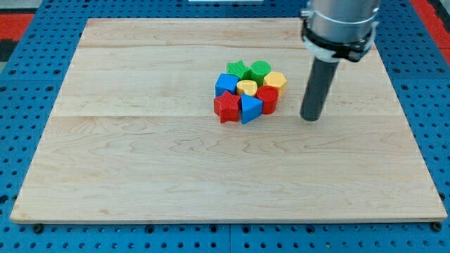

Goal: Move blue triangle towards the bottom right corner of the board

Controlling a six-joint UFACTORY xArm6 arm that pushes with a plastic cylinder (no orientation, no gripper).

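Note:
The blue triangle [249, 108] lies at the lower edge of a tight cluster of blocks near the middle of the wooden board [140, 161]. It touches a red star [226, 107] on its left and a red block [268, 98] on its right. My tip [311, 118] rests on the board to the right of the cluster, apart from every block, about a block's width from the red block.
The cluster also holds a blue block [225, 84], a yellow heart-like block [246, 88], a yellow block [275, 81], a green star [238, 69] and a green block [259, 69]. A blue pegboard [28, 70] surrounds the board.

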